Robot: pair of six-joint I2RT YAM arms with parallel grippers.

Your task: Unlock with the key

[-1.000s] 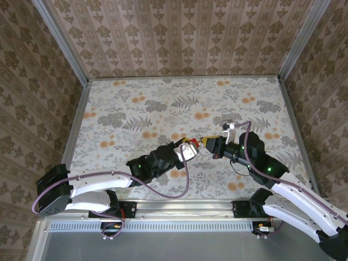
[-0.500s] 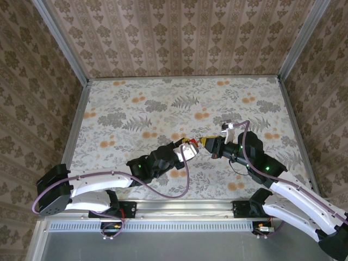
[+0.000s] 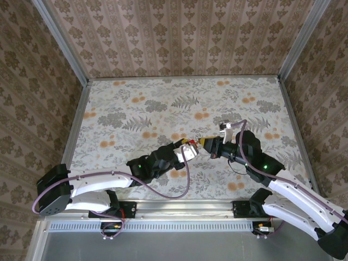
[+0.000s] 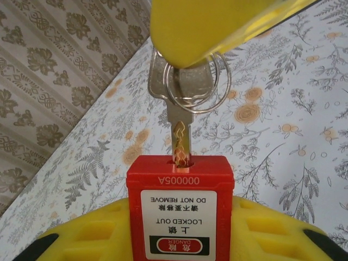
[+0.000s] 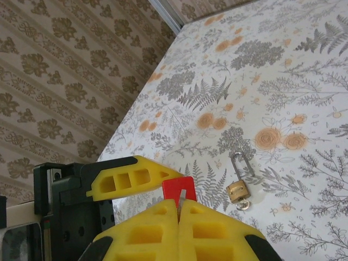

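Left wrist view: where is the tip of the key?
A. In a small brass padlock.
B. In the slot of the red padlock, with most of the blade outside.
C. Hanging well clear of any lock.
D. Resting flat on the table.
B: the key has its blade tip in the slot on the red padlock, and the rest of the blade shows above it.

The counter [image 3: 163,103] has a cloth with grey leaves and orange flowers all over it. One small gold lock [image 5: 238,190] with a silver loop lies flat on it, near some orange flowers.
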